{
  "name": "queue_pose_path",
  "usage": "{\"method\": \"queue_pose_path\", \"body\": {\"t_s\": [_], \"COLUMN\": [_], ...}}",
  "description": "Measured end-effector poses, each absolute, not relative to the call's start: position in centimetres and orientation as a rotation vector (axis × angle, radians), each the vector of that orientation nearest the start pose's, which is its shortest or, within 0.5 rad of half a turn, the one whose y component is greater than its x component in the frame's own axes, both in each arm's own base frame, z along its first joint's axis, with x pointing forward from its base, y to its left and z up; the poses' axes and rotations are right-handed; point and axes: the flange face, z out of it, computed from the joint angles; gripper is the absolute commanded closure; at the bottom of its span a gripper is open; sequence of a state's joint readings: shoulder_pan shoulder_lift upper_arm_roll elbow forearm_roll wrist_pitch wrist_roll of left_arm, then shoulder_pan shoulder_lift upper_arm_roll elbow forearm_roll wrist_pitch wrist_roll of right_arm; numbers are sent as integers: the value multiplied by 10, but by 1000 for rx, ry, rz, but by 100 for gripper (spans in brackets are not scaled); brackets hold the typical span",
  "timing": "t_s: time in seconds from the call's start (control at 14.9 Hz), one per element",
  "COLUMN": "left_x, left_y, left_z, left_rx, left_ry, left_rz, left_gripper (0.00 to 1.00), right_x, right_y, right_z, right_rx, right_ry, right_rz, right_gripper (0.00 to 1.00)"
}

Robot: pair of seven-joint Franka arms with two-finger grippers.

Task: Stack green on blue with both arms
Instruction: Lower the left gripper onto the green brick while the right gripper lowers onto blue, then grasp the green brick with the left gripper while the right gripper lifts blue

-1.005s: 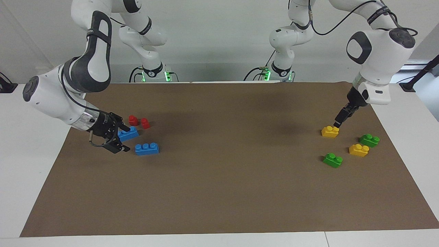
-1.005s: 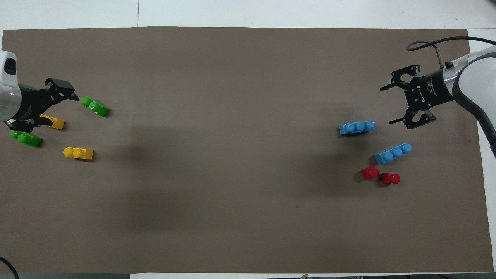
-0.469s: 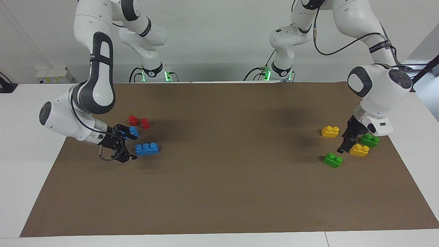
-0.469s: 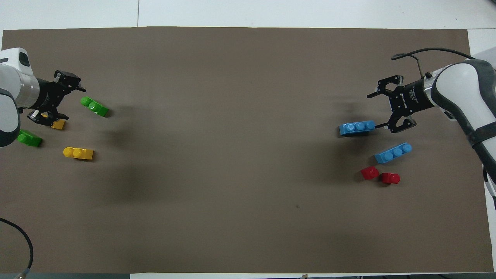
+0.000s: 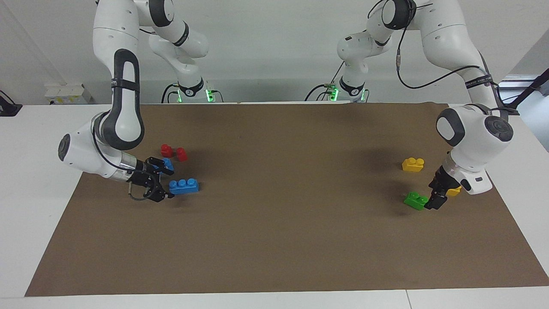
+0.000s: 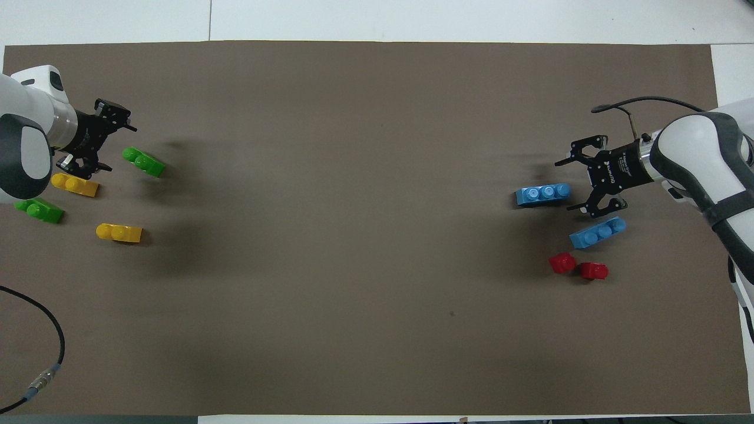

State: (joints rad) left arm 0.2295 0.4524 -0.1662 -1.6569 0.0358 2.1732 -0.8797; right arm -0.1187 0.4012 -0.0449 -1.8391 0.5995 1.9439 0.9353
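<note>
While both sets of jaws stand wide, the right gripper (image 5: 165, 183) sits just beside one end of blue (image 5: 183, 186), long axis in line; the left gripper (image 5: 434, 201) flanks green (image 5: 415, 200) near the table's left-arm end.

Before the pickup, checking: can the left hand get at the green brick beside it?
Probably yes: the left hand is open right beside the green brick, with nothing between them.
</note>
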Motion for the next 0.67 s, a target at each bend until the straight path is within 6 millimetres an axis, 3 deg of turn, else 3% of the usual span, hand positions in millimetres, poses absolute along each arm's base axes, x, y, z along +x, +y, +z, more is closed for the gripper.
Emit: {"method": "queue_pose_path", "body": {"t_s": [0.2,0.6,0.67], "left_x": [679,677,676], "left_y": [58,57,56], "left_z": [349,327,324], "left_rx": [-2851,-2824,-2822], "left_ry": [-1473,-1536,-1537], "left_rz": [-83,-88,-81], "left_gripper": [0,0,0], "right_x": [604,598,598], "right_y": [-62,-63,-63], "right_z": [289,283,282], "right_rx": [-2036,-2047,-2047], "right_ry": [1746,1726,1727], "right_rz": [623,602,601], "right_gripper": [6,35,47]}}
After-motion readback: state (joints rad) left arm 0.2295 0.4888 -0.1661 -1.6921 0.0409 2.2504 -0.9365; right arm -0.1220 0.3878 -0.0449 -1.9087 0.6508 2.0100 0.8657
